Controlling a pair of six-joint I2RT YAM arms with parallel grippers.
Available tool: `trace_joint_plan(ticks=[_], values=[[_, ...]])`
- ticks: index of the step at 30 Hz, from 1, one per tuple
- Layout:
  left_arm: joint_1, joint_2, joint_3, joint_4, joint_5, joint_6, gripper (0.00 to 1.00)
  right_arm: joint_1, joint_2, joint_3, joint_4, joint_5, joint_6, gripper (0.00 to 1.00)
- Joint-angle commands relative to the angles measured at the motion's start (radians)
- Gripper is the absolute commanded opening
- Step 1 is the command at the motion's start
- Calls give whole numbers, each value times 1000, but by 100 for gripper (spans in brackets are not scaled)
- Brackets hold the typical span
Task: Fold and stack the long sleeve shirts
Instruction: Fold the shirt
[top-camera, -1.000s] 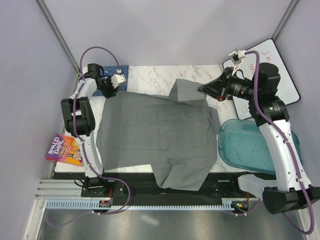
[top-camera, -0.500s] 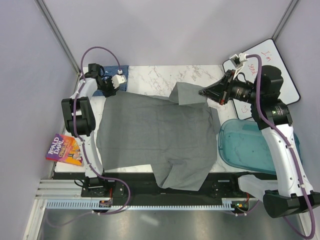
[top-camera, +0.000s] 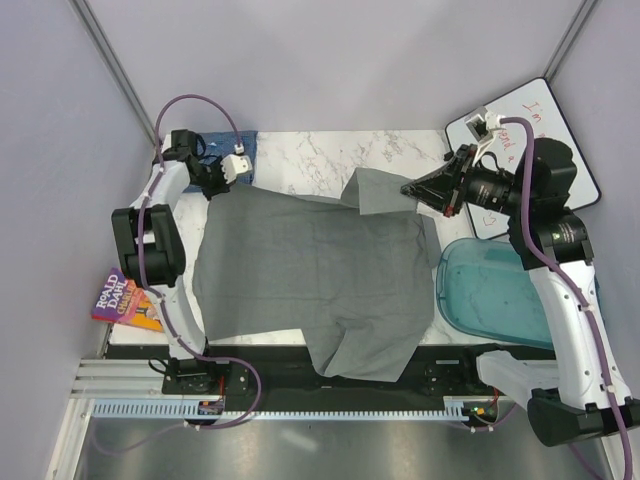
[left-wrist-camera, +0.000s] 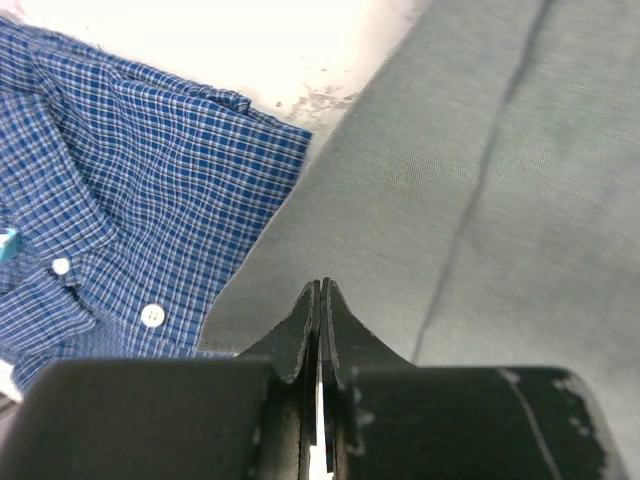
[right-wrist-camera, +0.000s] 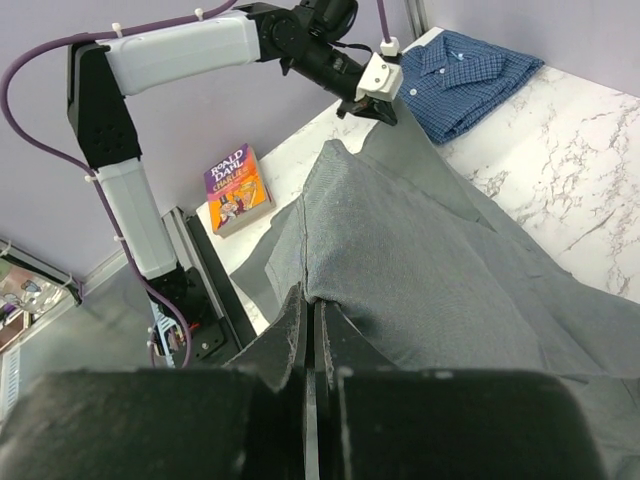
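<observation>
My left gripper (left-wrist-camera: 320, 292) is pinching the grey shirt (top-camera: 310, 270) at its far-left corner, right gripper (right-wrist-camera: 308, 300) clamped on the far-right one. Blue shirt (left-wrist-camera: 110, 180) sits just beside.

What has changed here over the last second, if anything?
Very little. The right gripper slid slightly toward the near edge, taking its corner of the grey shirt along, and both arms' elbows swung outward. The left gripper barely moved. It closed on the grey shirt, while the right one stayed shut on it. The blue shirt, book and tub stayed put.
</observation>
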Motion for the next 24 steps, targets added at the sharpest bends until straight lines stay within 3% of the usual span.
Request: trace_joint_plan(ticks=[1,16,24], values=[[1,-136,-103,-13,31,108,2,-2,-49,-3,-8,-9,2,0],[1,-363,-439,-15,-5,242,2,-2,-151,-74,-128,8,-37,0],[-1,-371,-550,-13,-35,255,2,-3,-148,-120,-156,30,-64,0]])
